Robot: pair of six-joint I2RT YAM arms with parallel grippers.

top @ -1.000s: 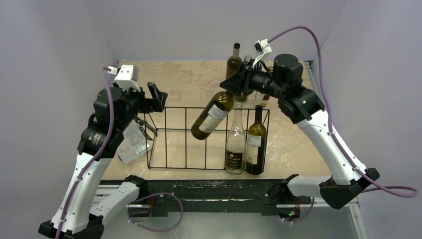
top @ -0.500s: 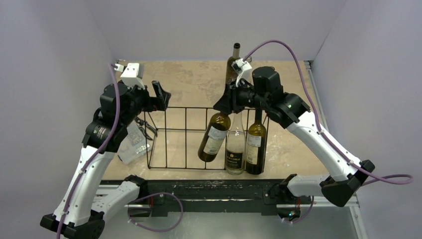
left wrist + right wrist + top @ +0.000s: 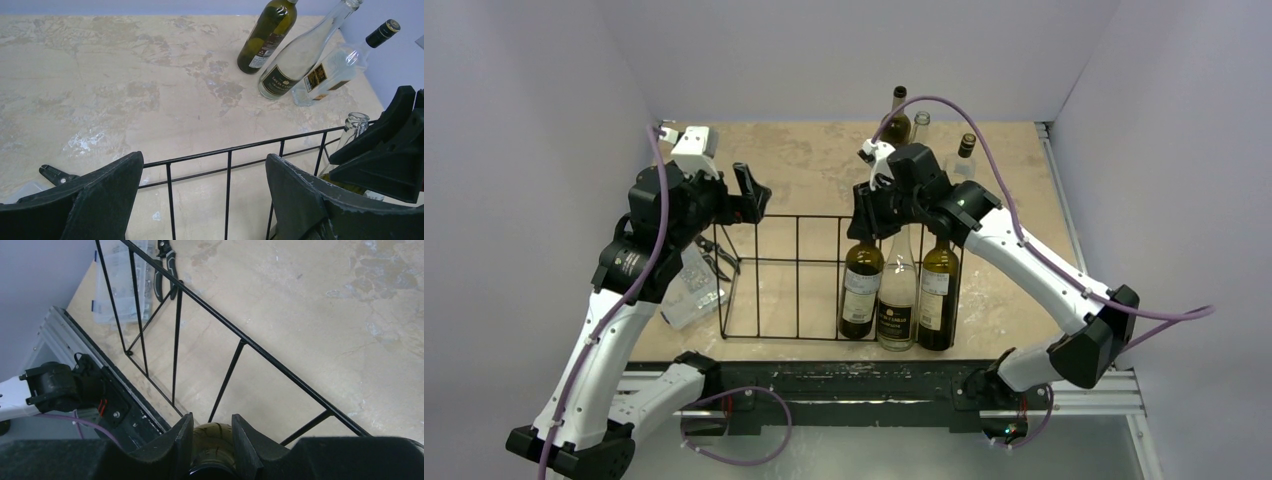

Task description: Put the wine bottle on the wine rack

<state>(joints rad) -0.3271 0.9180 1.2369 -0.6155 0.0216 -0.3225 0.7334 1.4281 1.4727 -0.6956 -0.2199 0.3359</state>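
Observation:
A dark olive wine bottle point(image 3: 861, 290) stands upright inside the black wire wine rack point(image 3: 774, 216), third from its right end. Its base is a little higher in the top view than those of the clear bottle point(image 3: 897, 295) and the dark bottle point(image 3: 938, 290) beside it. My right gripper point(image 3: 864, 212) is shut on its neck from above; in the right wrist view the fingers point(image 3: 178, 442) clamp the bottle's shoulder point(image 3: 212, 440), with the rack's top rail point(image 3: 240, 340) just beyond. My left gripper point(image 3: 750, 194) hovers open over the rack's far left corner, its fingers point(image 3: 107, 192) straddling the rail point(image 3: 225, 152) without touching it.
Three more bottles stand at the back of the table: a green one point(image 3: 896, 120), a clear one point(image 3: 920, 125) and a clear black-capped one point(image 3: 965, 150). A clear plastic organiser box point(image 3: 689, 290) and black pliers point(image 3: 717, 255) lie left of the rack.
My right arm has swung the bottle from a tilt above the rack down to upright inside it, next to the clear bottle. The left gripper has barely shifted.

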